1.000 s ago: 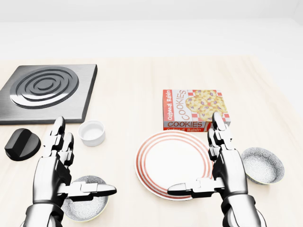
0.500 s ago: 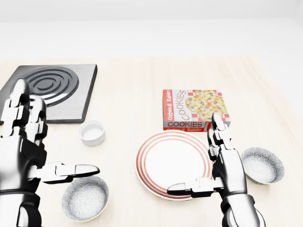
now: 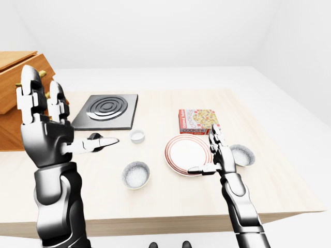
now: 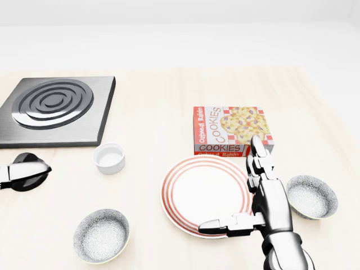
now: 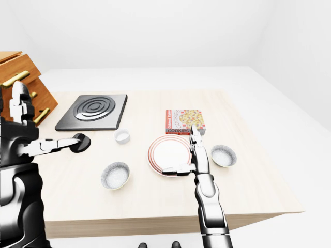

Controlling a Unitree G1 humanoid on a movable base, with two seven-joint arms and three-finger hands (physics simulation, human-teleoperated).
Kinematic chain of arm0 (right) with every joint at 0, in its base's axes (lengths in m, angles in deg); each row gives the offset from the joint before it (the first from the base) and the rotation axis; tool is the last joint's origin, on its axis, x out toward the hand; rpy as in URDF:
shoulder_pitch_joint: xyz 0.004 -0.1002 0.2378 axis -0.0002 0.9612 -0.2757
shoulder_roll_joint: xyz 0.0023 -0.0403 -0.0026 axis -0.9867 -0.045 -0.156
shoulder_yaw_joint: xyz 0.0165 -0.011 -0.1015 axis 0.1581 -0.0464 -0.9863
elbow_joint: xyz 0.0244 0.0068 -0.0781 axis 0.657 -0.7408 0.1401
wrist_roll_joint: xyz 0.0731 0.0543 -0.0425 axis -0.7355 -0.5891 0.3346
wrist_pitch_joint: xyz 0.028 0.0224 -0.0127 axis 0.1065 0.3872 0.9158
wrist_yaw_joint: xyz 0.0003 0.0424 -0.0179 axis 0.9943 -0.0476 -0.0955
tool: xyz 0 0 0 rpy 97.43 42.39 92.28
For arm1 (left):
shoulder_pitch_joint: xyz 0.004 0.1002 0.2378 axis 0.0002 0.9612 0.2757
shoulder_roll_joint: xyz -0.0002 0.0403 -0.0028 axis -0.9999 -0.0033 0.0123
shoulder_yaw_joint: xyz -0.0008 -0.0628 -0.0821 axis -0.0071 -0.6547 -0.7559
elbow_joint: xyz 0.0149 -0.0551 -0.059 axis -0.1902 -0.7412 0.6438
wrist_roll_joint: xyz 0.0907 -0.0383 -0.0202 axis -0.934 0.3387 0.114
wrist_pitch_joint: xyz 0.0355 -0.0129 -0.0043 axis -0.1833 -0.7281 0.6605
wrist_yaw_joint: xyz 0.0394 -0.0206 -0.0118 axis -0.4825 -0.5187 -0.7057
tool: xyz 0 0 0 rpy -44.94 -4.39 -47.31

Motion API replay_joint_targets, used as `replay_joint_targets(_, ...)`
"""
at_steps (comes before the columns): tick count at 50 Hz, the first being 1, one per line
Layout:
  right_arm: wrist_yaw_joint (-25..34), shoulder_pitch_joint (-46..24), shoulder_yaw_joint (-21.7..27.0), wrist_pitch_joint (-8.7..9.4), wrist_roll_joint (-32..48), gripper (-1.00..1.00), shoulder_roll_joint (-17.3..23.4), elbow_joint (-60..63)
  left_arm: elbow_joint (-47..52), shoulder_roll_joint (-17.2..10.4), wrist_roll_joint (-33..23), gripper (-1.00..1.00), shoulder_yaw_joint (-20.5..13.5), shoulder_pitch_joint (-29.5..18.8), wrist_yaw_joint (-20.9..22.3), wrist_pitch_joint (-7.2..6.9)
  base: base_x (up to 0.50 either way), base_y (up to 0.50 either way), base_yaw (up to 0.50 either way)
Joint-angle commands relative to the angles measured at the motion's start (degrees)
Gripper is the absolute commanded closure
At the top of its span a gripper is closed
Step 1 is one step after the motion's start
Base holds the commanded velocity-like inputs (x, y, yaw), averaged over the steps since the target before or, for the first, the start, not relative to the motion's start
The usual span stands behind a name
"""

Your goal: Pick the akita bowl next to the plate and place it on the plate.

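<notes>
A: Take the plate [image 4: 205, 194] as the marker and start at the far left of the head view. What is there?

B: Well to the plate's left a black knob [image 4: 25, 171] lies on the wooden table [image 4: 157, 112]. The thumb of the left hand [image 3: 44, 129] pokes in over it from the edge. In the left-eye view that hand is raised high above the table, fingers upright and spread wide, thumb out sideways, holding nothing.

A: And next?

B: Up and to the left of the plate sits a dark stove burner [image 4: 56, 107] with ring grooves. A small white ramekin [image 4: 109, 157] stands between burner and plate, apart from both. Lower left of the plate is a speckled bowl [image 4: 102, 235], clear of the rim.

A: Past the plate?

B: Just above it lies a cookie box [image 4: 232, 130], its lower edge close to the plate's rim. The right hand [image 4: 261, 197] hangs over the plate's right edge, fingers straight and pointing up the view, thumb stretched left across the rim: wide, gripping nothing.

A: The bowl for the task?

B: The akita bowl [image 4: 311, 196] rests on the table just right of the plate, beside the right hand and untouched.

A: Anything at the margins?

B: A wooden drawer cabinet [image 3: 15, 98] shows far left in the eye views.
</notes>
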Motion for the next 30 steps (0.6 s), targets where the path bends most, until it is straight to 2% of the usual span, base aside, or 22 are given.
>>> replay_joint_targets(1,0.2,0.0,0.0,-0.65,0.3,-1.00,0.0,-1.0,1.9,-3.8,4.2,-1.00,-6.3,-1.5,-1.1,0.00,0.00,0.00,0.00)
replay_joint_targets(3,0.1,-0.2,0.0,-1.36,0.4,-1.00,0.0,-1.9,1.0,-4.2,4.9,-1.00,-7.3,-1.5,-1.3,0.00,0.00,0.00,0.00)
replay_joint_targets(6,0.2,0.2,-0.2,-0.74,0.6,-1.00,0.0,-1.0,1.0,-6.0,6.6,-1.00,-9.4,-2.2,-2.0,0.00,0.00,0.00,0.00)
replay_joint_targets(9,0.2,0.1,-0.1,-1.09,0.6,-1.00,0.0,-1.5,0.3,-8.3,8.9,-1.00,-11.9,-3.6,-3.0,0.00,0.00,0.00,0.00)
replay_joint_targets(11,0.2,0.3,-0.2,-0.71,0.7,-1.00,0.0,-0.9,0.3,-11.8,11.4,-1.00,-14.9,-5.9,-4.4,0.00,0.00,0.00,0.00)
replay_joint_targets(13,0.2,0.3,-0.2,-0.83,0.8,-1.00,0.0,-1.0,-0.5,-14.3,13.1,-1.00,-16.5,-6.9,-5.2,0.00,0.00,0.00,0.00)
replay_joint_targets(17,0.2,0.3,-0.3,-0.71,0.9,-1.00,0.0,-0.9,-1.6,-17.4,15.7,-1.00,-19.2,-7.0,-6.2,0.00,0.00,0.00,0.00)
replay_joint_targets(24,0.2,0.3,-0.4,-1.19,1.2,-1.00,-0.1,-1.6,-2.3,-19.7,18.5,-1.00,-22.3,-5.6,-6.8,0.00,0.00,0.00,0.00)
replay_joint_targets(30,0.1,0.2,-0.4,-1.18,1.3,-1.00,-0.1,-1.9,-4.7,-24.0,21.4,-1.00,-25.8,-6.3,-7.9,0.00,0.00,0.00,0.00)
